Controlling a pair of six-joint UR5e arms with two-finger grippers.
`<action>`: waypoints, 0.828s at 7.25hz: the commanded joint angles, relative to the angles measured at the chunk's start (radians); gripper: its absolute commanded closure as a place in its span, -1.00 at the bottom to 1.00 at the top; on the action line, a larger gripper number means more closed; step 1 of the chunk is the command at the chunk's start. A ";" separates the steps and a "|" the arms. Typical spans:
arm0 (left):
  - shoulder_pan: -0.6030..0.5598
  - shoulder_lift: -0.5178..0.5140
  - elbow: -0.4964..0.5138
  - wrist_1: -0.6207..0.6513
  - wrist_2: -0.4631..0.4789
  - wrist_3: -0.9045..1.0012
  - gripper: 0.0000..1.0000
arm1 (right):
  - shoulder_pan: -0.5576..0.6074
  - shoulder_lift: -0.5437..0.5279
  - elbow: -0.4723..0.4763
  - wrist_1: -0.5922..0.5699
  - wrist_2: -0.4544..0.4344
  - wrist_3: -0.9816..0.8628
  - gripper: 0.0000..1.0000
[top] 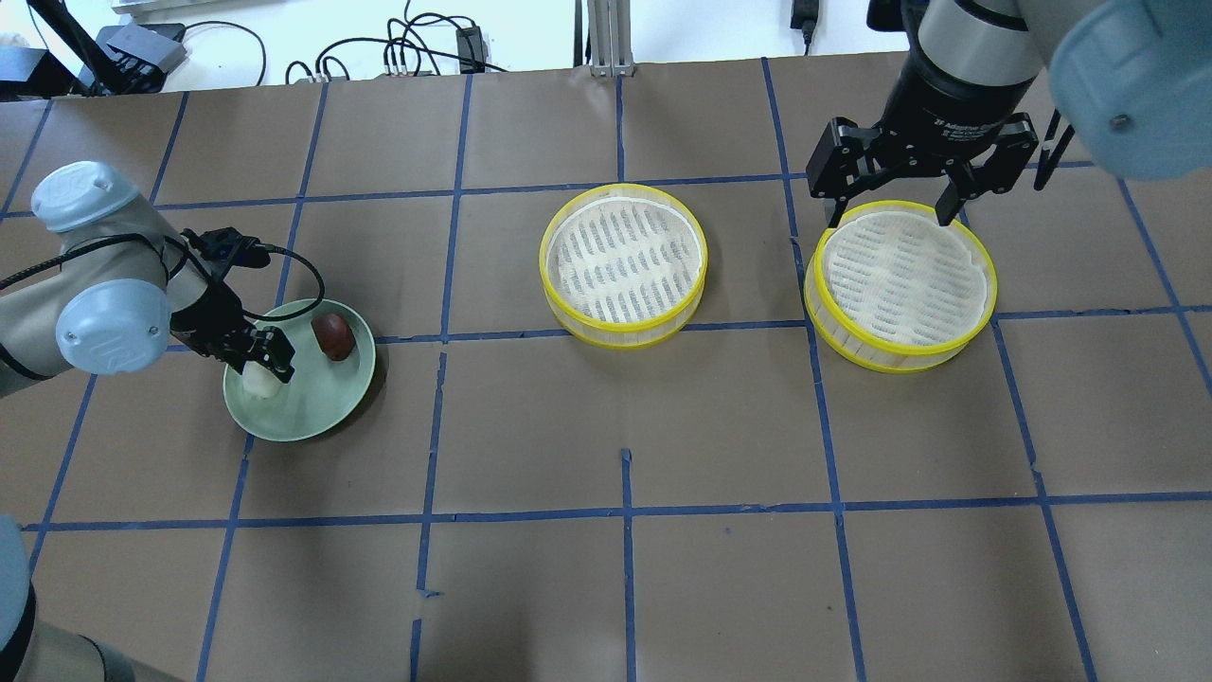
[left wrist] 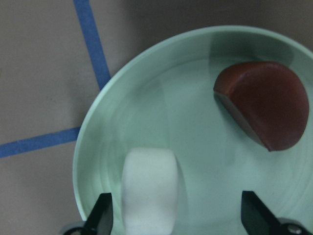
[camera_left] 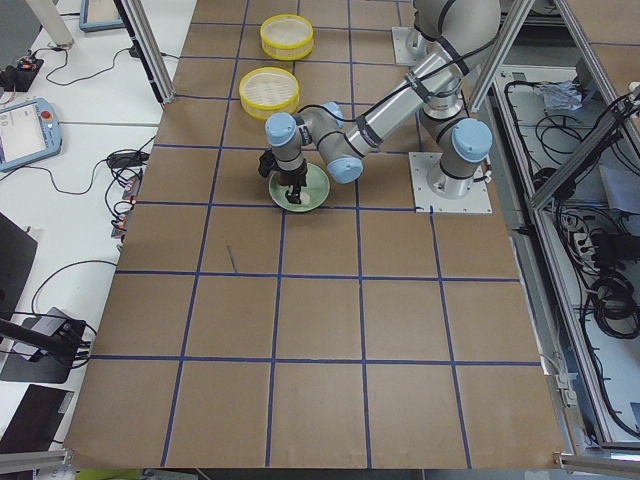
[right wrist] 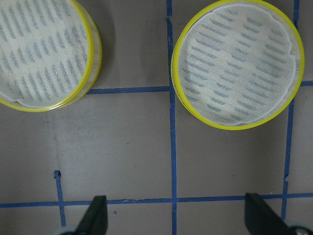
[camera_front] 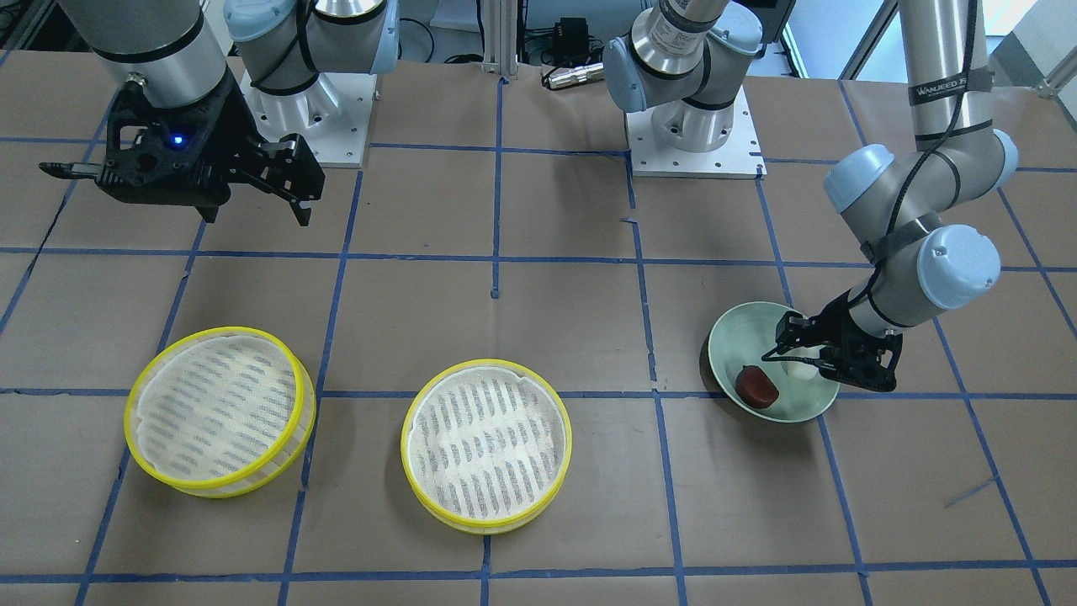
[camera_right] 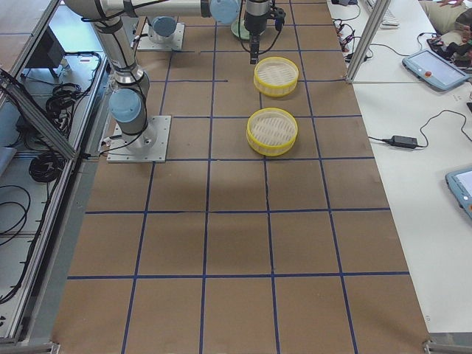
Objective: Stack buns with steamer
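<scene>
Left gripper (camera_front: pixel 798 358) low inside green plate (camera_front: pixel 732 335), beside brown bun (camera_front: pixel 756 386); yellow steamer (camera_front: pixel 220 410) and second steamer (camera_front: pixel 486 446) sit apart.

left wrist view | white bun (left wrist: pixel 149 191): cut by bottom edge | plate (left wrist: pixel 146 98): cut right

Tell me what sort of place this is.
Probably a robotics lab workcell: the left arm and right arm are bolted to a table papered brown and gridded with blue tape, with a teach pendant and loose cables beside it.
</scene>
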 commanded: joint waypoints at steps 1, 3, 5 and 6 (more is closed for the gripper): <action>-0.001 -0.005 0.013 -0.003 0.017 -0.001 0.72 | 0.000 0.000 0.001 0.000 0.000 0.000 -1.00; -0.027 0.009 0.123 -0.122 0.014 -0.039 0.81 | 0.000 0.000 0.000 0.000 -0.003 0.000 -1.00; -0.200 -0.009 0.374 -0.361 0.015 -0.269 0.81 | -0.014 0.000 -0.002 0.013 -0.011 -0.012 -1.00; -0.274 -0.040 0.427 -0.376 -0.052 -0.438 0.81 | -0.020 0.005 0.011 0.001 -0.011 -0.017 -1.00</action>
